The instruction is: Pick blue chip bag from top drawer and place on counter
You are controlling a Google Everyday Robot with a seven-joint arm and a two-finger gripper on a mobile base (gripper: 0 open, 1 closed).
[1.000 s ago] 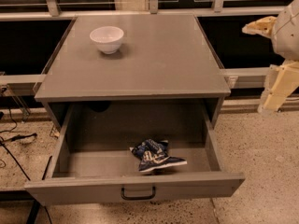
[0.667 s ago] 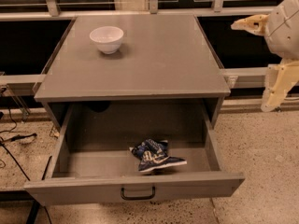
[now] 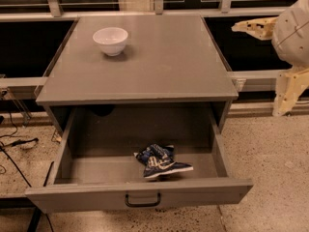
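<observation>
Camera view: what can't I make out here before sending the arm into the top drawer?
- Gripper, upper right beyond the counter: the arm behind it is cut off by the right edge.
- Top drawer: its rear lies in the counter's shadow, and a dark shape at back left is unidentifiable.
- Blue chip bag: white markings too small to read, and its underside is hidden.

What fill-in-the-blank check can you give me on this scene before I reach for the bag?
The top drawer stands ____. The blue chip bag lies ____ that drawer. The white bowl rests ____ the counter. The gripper hangs beyond the counter's ____ edge in the picture.
Missing: open; inside; on; right.
</observation>
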